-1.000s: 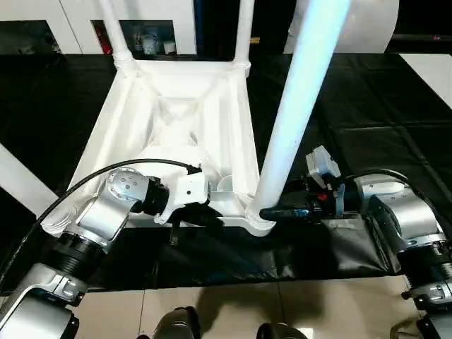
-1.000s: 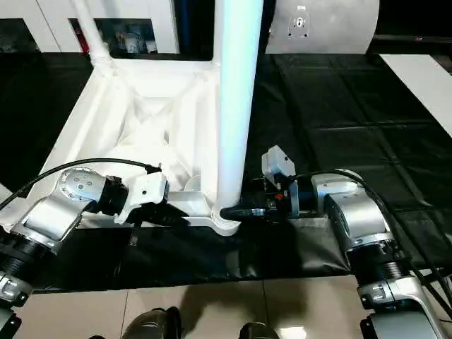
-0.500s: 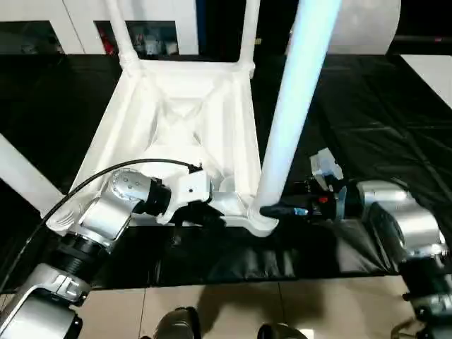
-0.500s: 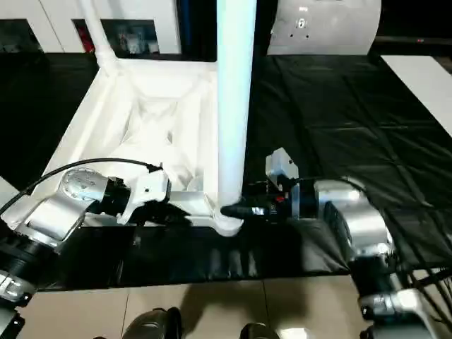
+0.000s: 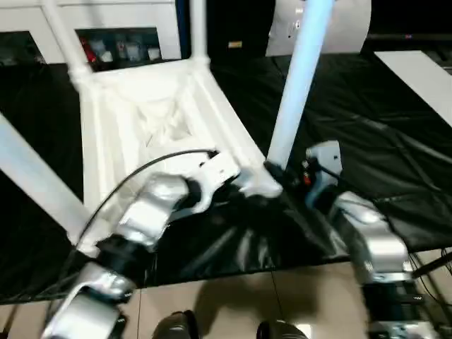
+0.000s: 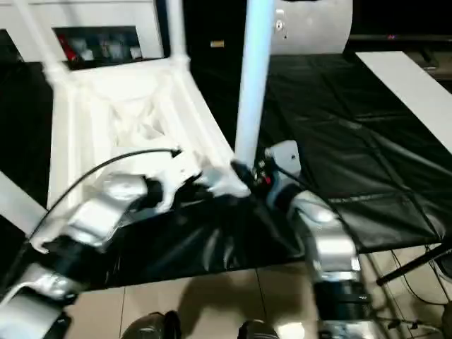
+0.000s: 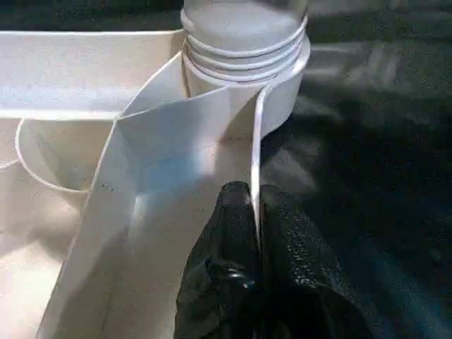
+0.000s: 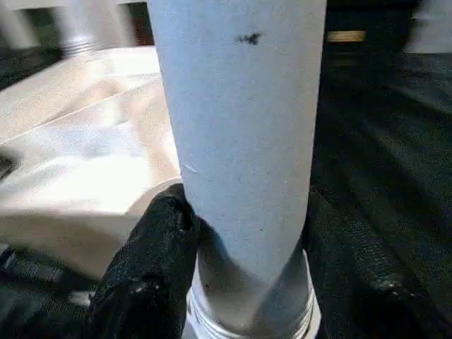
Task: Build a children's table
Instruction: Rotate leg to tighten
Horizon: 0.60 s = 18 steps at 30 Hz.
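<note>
The children's table lies upside down, its ribbed white top (image 5: 148, 113) on a black mat. Legs stand in the two far sockets (image 5: 199, 28) (image 5: 60, 35), and another leg (image 5: 35, 176) rises at the near left. At the near right corner socket (image 5: 265, 185) stands a further leg (image 5: 296, 78). My right gripper (image 8: 254, 268) is closed around the base of that leg (image 8: 240, 127), one black finger (image 8: 155, 261) on each side. My left gripper (image 7: 247, 233) is shut on a thin rib of the top (image 7: 183, 141), right beside the same socket (image 7: 244, 56).
The black mat (image 5: 367, 106) covers the raised work surface around the table, wrinkled under my forearms. Pale tiles (image 5: 233, 304) and my feet (image 5: 176, 326) lie at the near edge. White cabinets (image 5: 127, 14) stand behind, with a white board (image 5: 424, 70) at the right.
The whole picture has swung and tilted, so the camera has moved. Both grippers keep their holds at the near right corner.
</note>
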{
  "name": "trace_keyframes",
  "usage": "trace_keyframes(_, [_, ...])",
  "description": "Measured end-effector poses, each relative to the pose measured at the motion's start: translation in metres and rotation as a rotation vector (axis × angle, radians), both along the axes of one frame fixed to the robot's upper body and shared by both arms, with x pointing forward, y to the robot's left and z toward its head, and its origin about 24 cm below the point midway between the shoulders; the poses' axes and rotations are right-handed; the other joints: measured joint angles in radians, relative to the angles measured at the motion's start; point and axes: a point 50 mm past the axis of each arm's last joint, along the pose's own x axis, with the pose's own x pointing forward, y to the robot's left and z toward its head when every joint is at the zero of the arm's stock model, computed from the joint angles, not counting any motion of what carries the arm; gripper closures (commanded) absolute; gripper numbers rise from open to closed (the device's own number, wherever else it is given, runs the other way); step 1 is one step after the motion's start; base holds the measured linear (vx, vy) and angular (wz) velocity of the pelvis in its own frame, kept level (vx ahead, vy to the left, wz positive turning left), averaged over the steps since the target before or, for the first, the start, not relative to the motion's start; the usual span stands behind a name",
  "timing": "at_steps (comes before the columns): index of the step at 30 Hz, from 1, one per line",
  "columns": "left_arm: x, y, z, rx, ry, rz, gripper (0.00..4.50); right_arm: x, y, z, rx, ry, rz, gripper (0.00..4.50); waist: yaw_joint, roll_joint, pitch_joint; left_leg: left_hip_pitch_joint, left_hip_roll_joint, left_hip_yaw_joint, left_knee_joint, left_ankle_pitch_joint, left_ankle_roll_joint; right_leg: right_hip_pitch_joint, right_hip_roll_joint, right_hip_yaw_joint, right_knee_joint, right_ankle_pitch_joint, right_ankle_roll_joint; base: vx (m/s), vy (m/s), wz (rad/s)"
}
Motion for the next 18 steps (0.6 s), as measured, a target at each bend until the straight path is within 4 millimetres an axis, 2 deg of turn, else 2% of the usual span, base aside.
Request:
trace_keyframes(1, [0.001,-0.002,0.000,0.003,-0.008,0.022,4.50,0.005,0.007,0.002,0.008,0.003,-0.049,2.57,-0.005,0.000,0.000,0.000,0.000,0.000,0.000,0.000,0.000,0.000,0.000,0.000,0.000,0.001,-0.001,0.000,0.000,0.00])
trace_keyframes(2, [0.002,-0.003,0.000,0.006,-0.017,0.042,4.50,0.009,0.013,0.003,0.016,0.007,-0.080,2.22,-0.008,0.000,0.000,0.000,0.000,0.000,-0.002,0.000,0.000,-0.002,0.000,0.000,0.000,0.001,-0.002,0.000,0.000,0.00])
trace_keyframes(3, [0.003,-0.004,0.001,0.008,-0.024,0.051,4.50,0.010,0.015,0.003,0.023,0.005,-0.097,2.22,-0.008,0.000,0.000,-0.001,0.000,0.000,-0.003,0.000,0.000,-0.002,0.000,-0.001,0.000,0.001,-0.002,0.000,0.000,0.00])
trace_keyframes(4, [0.003,-0.004,0.002,0.012,-0.029,0.051,4.50,0.011,0.016,0.004,0.030,0.001,-0.103,1.87,-0.008,0.000,0.000,0.000,0.000,0.000,-0.004,0.000,0.000,-0.003,0.000,-0.001,0.000,0.005,-0.003,0.000,0.000,0.00])
trace_keyframes(8, [0.003,0.000,0.005,0.022,-0.042,0.024,4.50,0.009,0.017,0.005,0.052,-0.027,-0.070,1.52,-0.006,0.000,0.000,-0.001,0.000,0.000,-0.008,0.000,0.000,-0.005,0.000,-0.001,0.000,0.017,0.004,0.000,0.000,0.00])
trace_keyframes(14, [-0.002,0.016,0.009,0.026,-0.069,-0.077,4.50,-0.001,-0.003,0.006,-0.020,-0.085,0.171,1.04,-0.002,0.000,0.000,-0.008,0.002,0.000,-0.011,0.003,0.005,-0.015,0.002,-0.003,0.003,0.013,0.008,0.000,0.000,0.00])
trace_keyframes(18, [-0.008,0.030,0.008,0.041,-0.076,-0.156,4.50,-0.007,-0.013,0.005,-0.076,-0.077,0.331,0.73,-0.002,0.000,0.000,-0.009,0.003,0.000,-0.010,0.003,0.005,-0.015,0.002,-0.004,0.003,0.012,0.007,0.000,0.000,0.00])
